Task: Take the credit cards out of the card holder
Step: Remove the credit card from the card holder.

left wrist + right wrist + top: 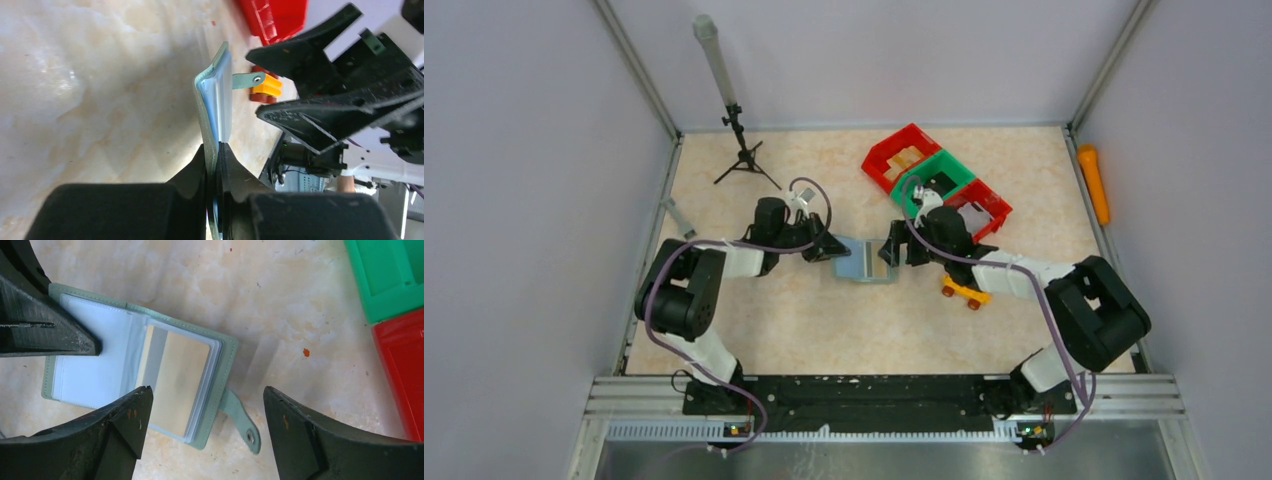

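The grey-green card holder [865, 262] is held open above the table between both arms. In the right wrist view the card holder [227, 347] shows a pale inside, clear sleeves and a tan credit card [177, 380] in the top sleeve. Its snap tab [241, 419] sticks out to the lower right. My left gripper [217, 150] is shut on the holder's left cover [206, 107], seen edge-on. My right gripper [207, 390] hangs open just above the sleeve side, one finger on either side of the tab edge, touching nothing.
Red and green bins [934, 180] stand behind the right gripper, close to it. A yellow toy car [965, 292] sits under the right forearm. A small tripod [742, 152] stands at the back left. An orange cylinder [1094, 185] lies along the right wall.
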{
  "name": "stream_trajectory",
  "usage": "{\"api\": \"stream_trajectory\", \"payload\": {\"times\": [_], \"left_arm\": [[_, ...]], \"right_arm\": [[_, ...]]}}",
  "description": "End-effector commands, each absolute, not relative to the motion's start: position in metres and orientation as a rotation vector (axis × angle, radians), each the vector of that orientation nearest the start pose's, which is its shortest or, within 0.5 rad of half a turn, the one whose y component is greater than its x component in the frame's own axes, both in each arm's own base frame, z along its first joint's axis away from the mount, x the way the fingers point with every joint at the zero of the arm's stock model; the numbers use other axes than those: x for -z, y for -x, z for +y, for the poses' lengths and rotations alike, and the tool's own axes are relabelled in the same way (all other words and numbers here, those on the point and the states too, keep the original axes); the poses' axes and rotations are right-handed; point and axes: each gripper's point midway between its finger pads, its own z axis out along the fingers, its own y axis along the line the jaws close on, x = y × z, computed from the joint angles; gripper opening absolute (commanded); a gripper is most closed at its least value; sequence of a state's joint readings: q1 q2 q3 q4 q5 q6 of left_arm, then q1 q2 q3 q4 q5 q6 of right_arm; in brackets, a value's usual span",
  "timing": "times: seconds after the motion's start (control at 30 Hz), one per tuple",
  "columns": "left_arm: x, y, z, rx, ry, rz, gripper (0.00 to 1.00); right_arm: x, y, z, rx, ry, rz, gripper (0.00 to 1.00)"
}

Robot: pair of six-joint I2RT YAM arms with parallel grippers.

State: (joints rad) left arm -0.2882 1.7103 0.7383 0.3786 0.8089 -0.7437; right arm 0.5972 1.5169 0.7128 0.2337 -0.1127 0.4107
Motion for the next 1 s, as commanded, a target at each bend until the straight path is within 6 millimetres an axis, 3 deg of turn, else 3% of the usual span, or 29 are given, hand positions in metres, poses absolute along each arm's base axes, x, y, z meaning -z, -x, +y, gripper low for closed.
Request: {"api": "stream_trajectory", "payload": {"times": [0.0,0.2,0.5,0.63,0.87,0.97], "left_arm": [[-0.140,-0.316,-0.251,1.559,-0.118,2.064,0.00],[-0.165,-0.313,-0.239,1.573,-0.114,1.930,0.00],[-0.186,-0.306,-0.231,1.572,-0.141,1.821,0.00],[-0.191,-0.303,-0.230,1.590,-0.154,1.788,0.00],[-0.192,-0.303,-0.229,1.582,-0.158,1.781,0.00],[-0.191,-0.303,-0.229,1.582,-0.157,1.784,0.00]], "right_arm": [[-0.101,-0.323,0.265,-0.841,0.239,2.109,0.85],[-0.118,-0.318,0.272,-0.968,0.246,2.033,0.88],[-0.156,-0.298,0.283,-1.132,0.334,1.848,0.85],[-0.170,-0.291,0.283,-1.169,0.353,1.770,0.75],[-0.176,-0.291,0.277,-1.157,0.328,1.742,0.40],[-0.177,-0.290,0.276,-1.161,0.327,1.734,0.33]]}}
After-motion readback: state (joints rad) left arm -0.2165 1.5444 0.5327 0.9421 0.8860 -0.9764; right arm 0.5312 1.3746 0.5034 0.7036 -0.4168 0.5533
